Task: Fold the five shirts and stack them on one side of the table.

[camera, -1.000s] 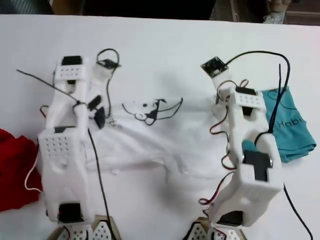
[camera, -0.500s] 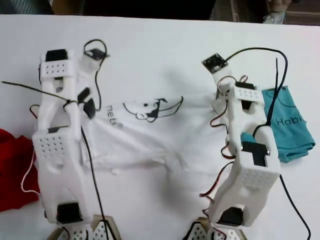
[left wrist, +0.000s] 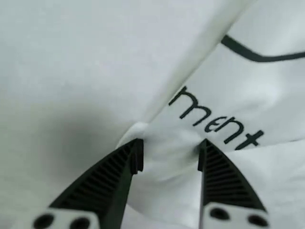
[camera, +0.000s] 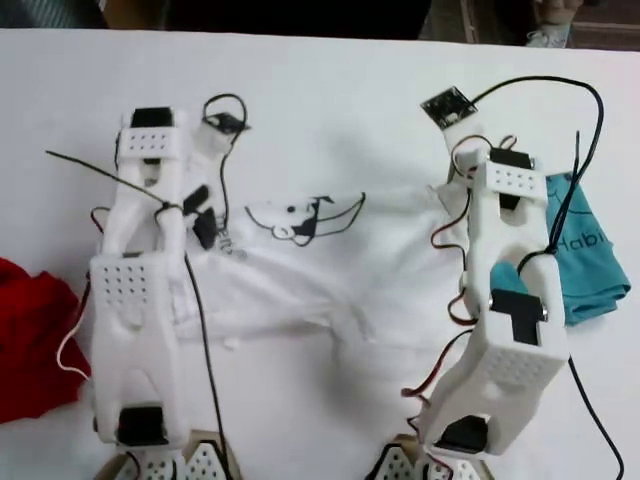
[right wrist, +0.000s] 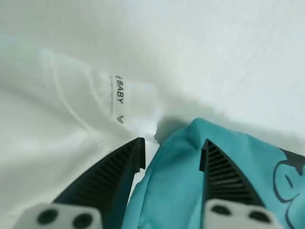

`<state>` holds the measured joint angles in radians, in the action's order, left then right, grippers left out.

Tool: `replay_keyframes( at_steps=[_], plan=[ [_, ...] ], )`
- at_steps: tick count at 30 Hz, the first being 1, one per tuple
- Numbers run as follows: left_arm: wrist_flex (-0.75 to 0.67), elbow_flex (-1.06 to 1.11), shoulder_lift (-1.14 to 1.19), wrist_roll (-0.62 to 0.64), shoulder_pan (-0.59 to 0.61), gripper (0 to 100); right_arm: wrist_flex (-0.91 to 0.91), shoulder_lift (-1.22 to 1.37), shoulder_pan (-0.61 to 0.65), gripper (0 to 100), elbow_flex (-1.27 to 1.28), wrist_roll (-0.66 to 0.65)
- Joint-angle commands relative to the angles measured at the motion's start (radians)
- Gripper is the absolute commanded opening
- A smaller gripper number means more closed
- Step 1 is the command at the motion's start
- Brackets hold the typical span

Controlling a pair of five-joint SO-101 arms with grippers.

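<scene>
A white shirt point(camera: 330, 275) with a black drawing lies crumpled across the middle of the table. My left gripper point(camera: 205, 222) hangs over its left edge. In the left wrist view the gripper point(left wrist: 169, 152) is open, with a folded corner of the white shirt point(left wrist: 190, 138) between the fingertips and its black lettering beyond them to the right. My right gripper point(camera: 450, 195) is at the shirt's upper right corner. There it point(right wrist: 171, 152) stands open over the edge of a teal shirt point(right wrist: 186, 181), next to the white shirt's neck label point(right wrist: 119, 95). The teal shirt point(camera: 590, 255) lies folded at the right.
A red shirt point(camera: 30, 340) is bunched at the left edge of the table point(camera: 320, 90). Black and red cables run along both arms. Both arm bases stand at the near edge.
My left arm swung out to the left, uncovering lettering on the white shirt, then came back right over that edge. My right arm shifted slightly away and to the right.
</scene>
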<state>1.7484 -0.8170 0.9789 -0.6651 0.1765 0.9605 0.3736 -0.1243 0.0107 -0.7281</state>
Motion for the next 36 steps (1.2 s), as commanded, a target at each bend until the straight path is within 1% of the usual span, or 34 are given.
replay_keyframes(
  at_steps=[1, 7, 10, 15, 20, 24, 29, 31, 36],
  plan=[
    [-0.015, -0.031, 0.032, 0.008, 0.031, 21, -0.059, -0.004, 0.004, 19.7, -0.049, 0.008],
    [-0.012, -0.101, 0.055, 0.008, 0.117, 21, -0.099, 0.105, 0.002, 19.7, -0.049, 0.008],
    [-0.012, -0.102, 0.055, 0.002, 0.137, 21, -0.102, 0.127, -0.001, 19.7, -0.049, 0.006],
    [-0.009, -0.107, 0.055, 0.002, 0.133, 21, -0.094, 0.120, 0.002, 19.7, -0.066, 0.005],
    [-0.005, -0.110, 0.044, 0.000, 0.104, 21, -0.005, 0.022, -0.001, 19.8, -0.173, 0.008],
    [-0.009, -0.110, 0.043, 0.000, 0.095, 21, 0.039, -0.056, -0.038, 19.8, -0.247, 0.009],
    [-0.005, -0.110, 0.043, 0.000, 0.095, 21, 0.030, -0.036, -0.064, 19.8, -0.241, 0.009],
    [-0.003, -0.110, 0.043, 0.000, 0.095, 21, 0.001, 0.001, -0.084, 19.8, -0.241, 0.009],
    [0.025, -0.110, 0.043, 0.000, 0.095, 21, -0.091, 0.104, -0.180, 19.8, -0.241, 0.009]
  ],
)
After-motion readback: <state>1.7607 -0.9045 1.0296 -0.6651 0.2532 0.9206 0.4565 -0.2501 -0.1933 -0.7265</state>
